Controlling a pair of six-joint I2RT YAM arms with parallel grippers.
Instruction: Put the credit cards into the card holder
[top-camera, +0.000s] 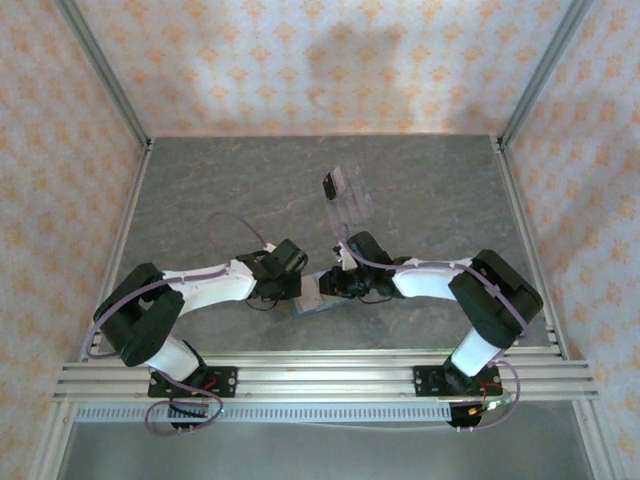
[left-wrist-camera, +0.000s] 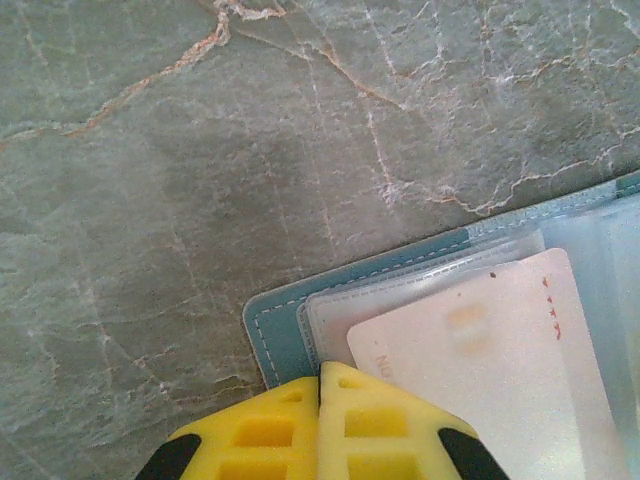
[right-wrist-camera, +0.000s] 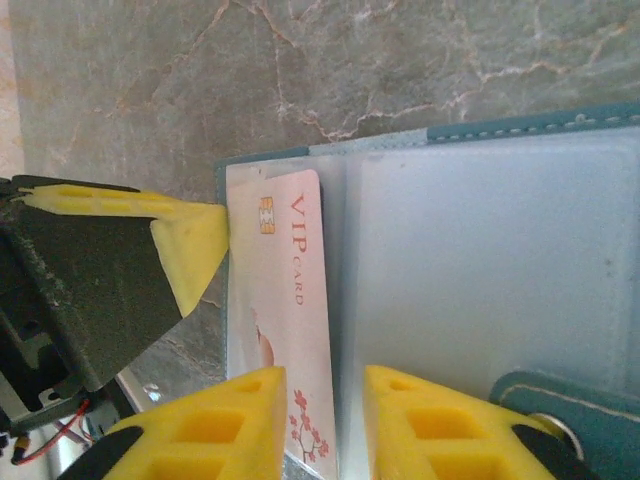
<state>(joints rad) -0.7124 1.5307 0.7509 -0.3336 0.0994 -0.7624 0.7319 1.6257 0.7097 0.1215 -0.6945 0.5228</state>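
grey marbled tabletop (top-camera: 200, 200), and the open teal folding wallet (left-wrist-camera: 272, 325) lies flat near its front middle, a white vip card (right-wrist-camera: 290, 300) on its clear inner sleeves. left gripper (left-wrist-camera: 320, 385), jaws pressed together, tips at the wallet's corner edge. right gripper (right-wrist-camera: 325, 390) hovers over the card's end, jaws narrowly parted.
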